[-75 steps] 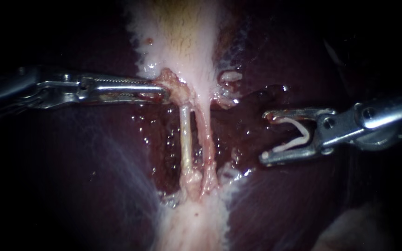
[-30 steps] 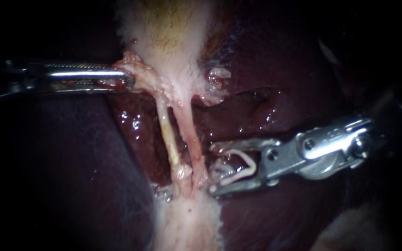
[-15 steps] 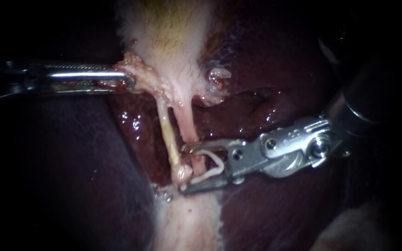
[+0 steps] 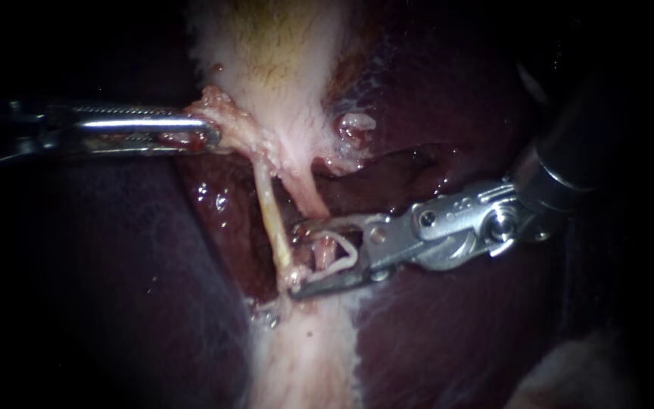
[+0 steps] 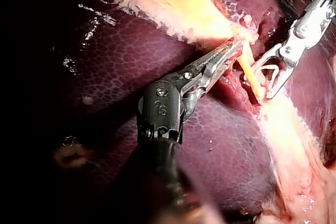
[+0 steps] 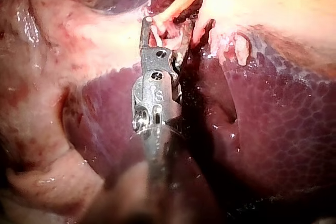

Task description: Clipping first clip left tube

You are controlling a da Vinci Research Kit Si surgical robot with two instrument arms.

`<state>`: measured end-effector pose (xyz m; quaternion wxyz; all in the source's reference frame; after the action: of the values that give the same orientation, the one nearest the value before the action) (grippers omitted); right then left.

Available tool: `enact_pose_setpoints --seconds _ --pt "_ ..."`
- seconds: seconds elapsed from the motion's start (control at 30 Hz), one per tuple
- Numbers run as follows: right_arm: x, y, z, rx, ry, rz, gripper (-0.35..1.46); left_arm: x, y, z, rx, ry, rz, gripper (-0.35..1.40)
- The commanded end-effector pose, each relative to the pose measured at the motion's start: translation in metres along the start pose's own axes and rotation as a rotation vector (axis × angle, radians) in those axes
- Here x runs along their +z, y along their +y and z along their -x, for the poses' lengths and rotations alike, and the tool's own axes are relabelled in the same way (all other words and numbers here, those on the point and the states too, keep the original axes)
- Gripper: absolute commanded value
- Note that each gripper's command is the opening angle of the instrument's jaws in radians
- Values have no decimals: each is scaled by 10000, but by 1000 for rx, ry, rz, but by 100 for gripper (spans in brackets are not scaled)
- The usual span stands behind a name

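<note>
While the left instrument (image 4: pixel 204 135) had its jaws clamped on the gallbladder's (image 4: pixel 281 68) ragged edge, the endoscope view showed the left tube (image 4: pixel 269 212) stretched pale and thin over the liver (image 4: pixel 115 265). The right instrument (image 4: pixel 297 259) carried a white clip (image 4: pixel 342 257) in its wide-set jaws. They straddled the right tube (image 4: pixel 308 201), tips just reaching the left one's near end. In the left wrist view the left tube (image 5: pixel 248 72) lay just ahead of the clamped jaws. The right wrist view showed much of it. It looked soft, slick and easily torn, so its bare middle seemed the safest place to take it.

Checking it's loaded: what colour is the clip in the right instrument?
White clip; clearest in endoscope view.
</note>
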<state>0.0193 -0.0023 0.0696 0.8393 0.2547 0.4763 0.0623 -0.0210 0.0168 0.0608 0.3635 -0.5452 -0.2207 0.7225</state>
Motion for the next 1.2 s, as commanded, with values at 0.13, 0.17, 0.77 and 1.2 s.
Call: enact_pose_setpoints --seconds 0.13,0.17,0.77,1.2 --pt "20 2 -2 19 60 -41 50 2 -1 1 1 0 -1 -35" --pt "23 1 -2 22 68 -52 50 2 -1 1 1 0 -1 -35" --pt "29 -43 -16 46 153 -161 50 1 -2 1 2 0 0 -35" --pt "29 -96 -43 49 178 -301 49 1 -4 2 2 -1 2 -35"
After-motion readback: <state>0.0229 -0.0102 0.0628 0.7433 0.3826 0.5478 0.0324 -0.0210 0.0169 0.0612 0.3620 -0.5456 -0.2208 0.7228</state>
